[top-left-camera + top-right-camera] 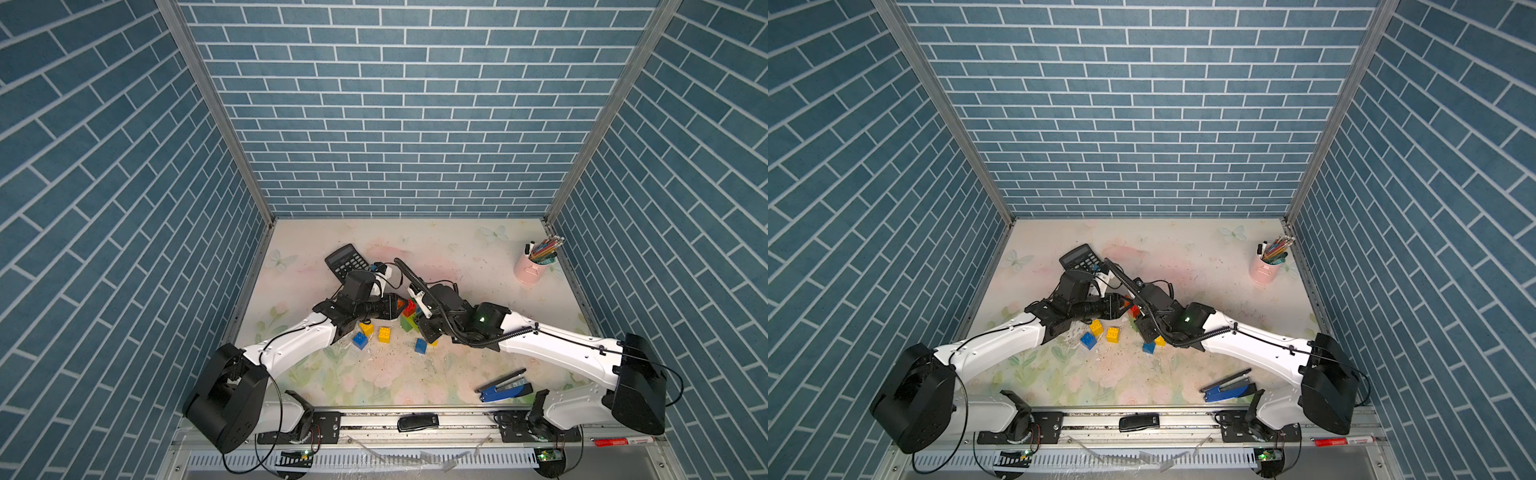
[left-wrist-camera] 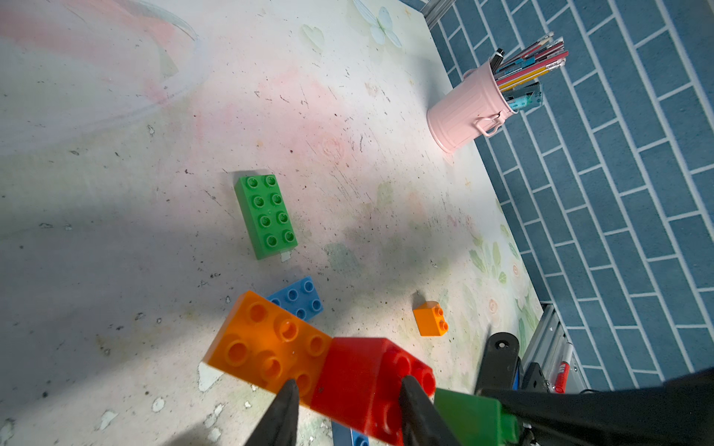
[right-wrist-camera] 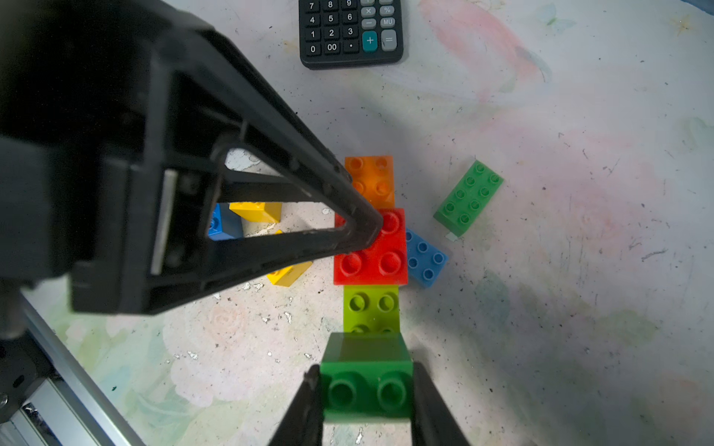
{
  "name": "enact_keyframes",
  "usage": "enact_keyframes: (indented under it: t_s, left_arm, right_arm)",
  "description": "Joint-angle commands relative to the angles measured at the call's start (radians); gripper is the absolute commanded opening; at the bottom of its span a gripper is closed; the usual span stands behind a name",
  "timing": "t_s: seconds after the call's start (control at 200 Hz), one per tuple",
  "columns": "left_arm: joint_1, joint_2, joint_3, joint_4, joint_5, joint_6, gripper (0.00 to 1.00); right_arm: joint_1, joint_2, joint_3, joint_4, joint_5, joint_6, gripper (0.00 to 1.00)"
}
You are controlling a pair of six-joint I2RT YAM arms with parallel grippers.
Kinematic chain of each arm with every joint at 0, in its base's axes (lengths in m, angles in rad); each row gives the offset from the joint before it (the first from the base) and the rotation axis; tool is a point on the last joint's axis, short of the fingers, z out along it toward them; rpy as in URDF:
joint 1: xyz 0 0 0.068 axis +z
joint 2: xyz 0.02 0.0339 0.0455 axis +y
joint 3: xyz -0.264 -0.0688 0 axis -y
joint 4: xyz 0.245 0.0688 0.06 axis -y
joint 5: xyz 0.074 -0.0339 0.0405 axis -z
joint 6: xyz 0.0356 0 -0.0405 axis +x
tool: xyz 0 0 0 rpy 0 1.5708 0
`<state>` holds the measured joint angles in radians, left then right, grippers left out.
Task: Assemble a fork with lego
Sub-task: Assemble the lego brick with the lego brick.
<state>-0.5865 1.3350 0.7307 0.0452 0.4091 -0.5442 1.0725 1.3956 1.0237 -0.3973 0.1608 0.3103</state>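
Walls (image 1: 395, 104) of blue brick-pattern sheet close in three sides. The table (image 1: 436, 257) is a flat board with a pale floral print, scuffed, speckled and chipped to white flecks near its middle. Two arms in smooth white shells with black joints reach in from the near edge, the left arm (image 1: 291, 340) and the right arm (image 1: 552, 345), and meet mid-table. A black slab calculator (image 1: 347, 262) with rounded keys lies just behind them. A blue stapler (image 1: 505, 388) sits near the right arm's base, and a ribbed pink pail (image 1: 528, 268) of pencils stands by the far right corner.

Between the grippers, the lego row (image 1: 409, 309) is a straight bar of glossy studded plastic: orange brick (image 3: 369, 179), red brick (image 3: 371, 247), lime brick (image 3: 371, 309), dark green brick (image 3: 367, 347). The red one stands raised above the orange. The left gripper (image 2: 347, 382) is clamped across the red brick, with its tapered black fingers (image 2: 284, 413) on opposite sides. The right gripper (image 3: 365, 370) is clenched on the dark green brick at the row's end. The row is held up off the table.

Loose pieces lie around it. A long green brick (image 3: 468, 197) has eight studs, and a blue brick (image 3: 425, 255) pokes out beside the red one. There are also square yellow bricks (image 1: 384, 334) and a small orange cube (image 2: 430, 318).
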Motion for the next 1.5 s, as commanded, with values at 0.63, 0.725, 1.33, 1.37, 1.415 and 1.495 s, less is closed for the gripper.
enact_keyframes:
  t_s: [0.63,0.725,1.33,1.37,1.415,1.495]
  left_arm:
    - [0.012,0.036,-0.023,-0.091,-0.026,0.012,0.44]
    - [0.012,0.036,-0.023,-0.09,-0.025,0.01,0.44]
    - [0.014,0.047,-0.025,-0.079,-0.016,0.01,0.43]
    - [0.013,0.047,-0.025,-0.08,-0.015,0.01,0.43]
    - [0.014,0.047,-0.027,-0.082,-0.015,0.011,0.43]
    - [0.016,0.043,-0.028,-0.083,-0.016,0.011,0.43]
  right_arm:
    - [0.007,0.034,-0.002,-0.015,-0.009,0.028,0.0]
    - [0.007,0.038,0.002,-0.009,-0.022,0.023,0.0]
    - [0.015,0.058,0.009,-0.023,0.012,0.027,0.0]
    - [0.015,0.06,0.01,-0.024,0.013,0.027,0.0]
    - [0.015,0.063,0.011,-0.022,0.007,0.027,0.0]
    - [0.014,0.066,0.013,-0.019,0.007,0.027,0.0]
